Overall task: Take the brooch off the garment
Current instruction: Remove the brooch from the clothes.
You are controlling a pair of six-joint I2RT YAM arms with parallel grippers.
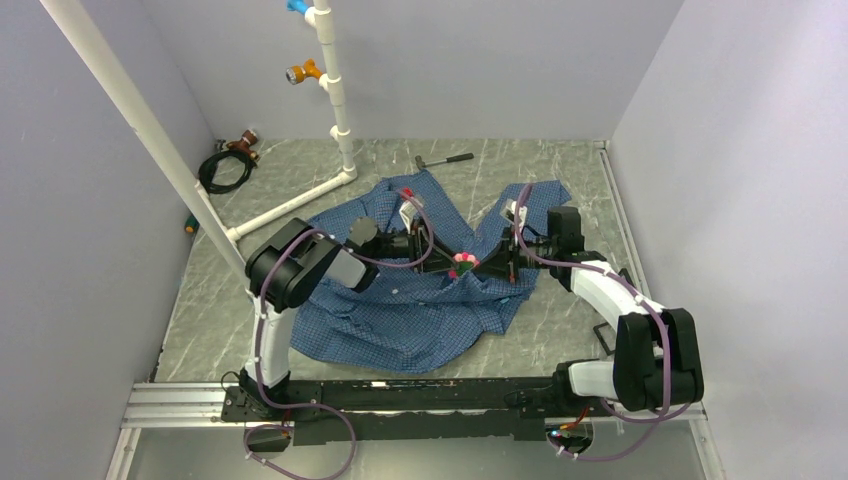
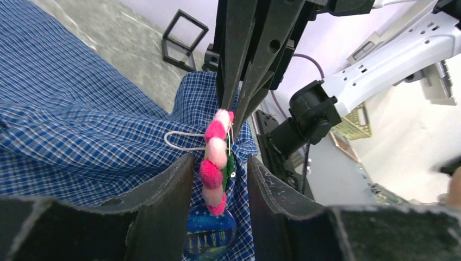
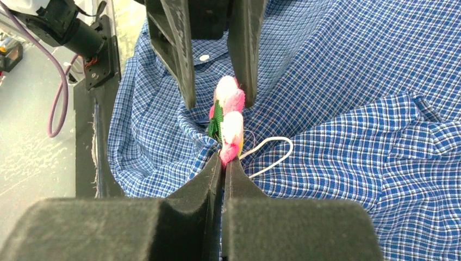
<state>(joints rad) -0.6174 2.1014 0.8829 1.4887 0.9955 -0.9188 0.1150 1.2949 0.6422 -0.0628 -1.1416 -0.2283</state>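
Grey marbled table (image 1: 560,190), blue checked shirt (image 1: 420,325) crumpled across it, left gripper (image 2: 220,163) fingers parted, straddling brooch (image 2: 216,152) without clear contact, right gripper (image 3: 223,163) fingers closed, pinching brooch edge, brooch edge-on, on raised shirt fold between both grippers.

Blind spots
From above, the brooch (image 1: 464,262) is a speck to me; its clasp is hidden in both wrist views, where the shirt (image 3: 353,136) runs off frame.
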